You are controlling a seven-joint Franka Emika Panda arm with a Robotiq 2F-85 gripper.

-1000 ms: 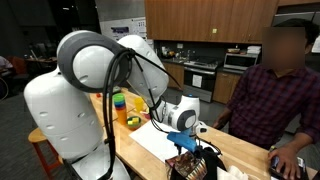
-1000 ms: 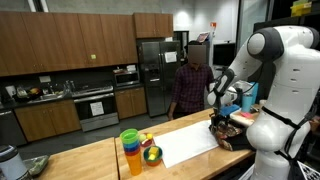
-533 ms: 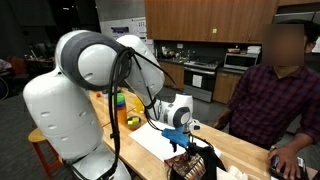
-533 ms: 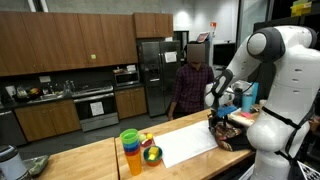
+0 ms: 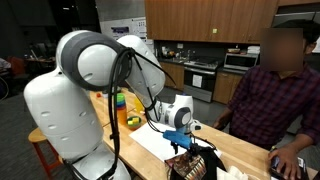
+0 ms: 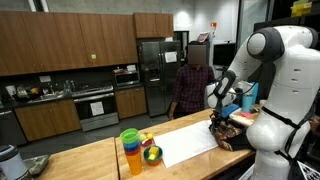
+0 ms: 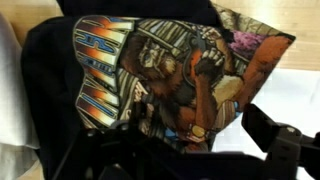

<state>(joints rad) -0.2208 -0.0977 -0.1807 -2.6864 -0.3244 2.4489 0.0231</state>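
**Ext. view, counter seen from behind the arm.** Gripper [image 5: 183,141] is held pointing down, directly above the black printed bag [image 5: 196,162] and near it; contact can't be told. The bag is placed at the near end of the counter [image 5: 240,152], just beside the white sheet [image 5: 152,142]. Cup stack [image 5: 118,102] and fruit bowl [image 5: 133,121] are set well apart from the bag, at the sheet's far side. Person [image 5: 272,92] is stood opp. the arm.

**Ext. view, counter seen from the front.** Gripper [image 6: 218,119] is seen over the bag [image 6: 230,135], at the R end of the sheet [image 6: 188,146]. Cups [image 6: 131,152] and bowl [image 6: 151,155] are at the L end. Person [image 6: 190,82] is stood behind.

**Wrist view.** The frame is filled by the bag [image 7: 160,85], colour print facing up, black cloth around it. One finger [image 7: 283,148] is shown at lower L, one at lower R. Jaws are spread wide, w/ nothing clamped between them.
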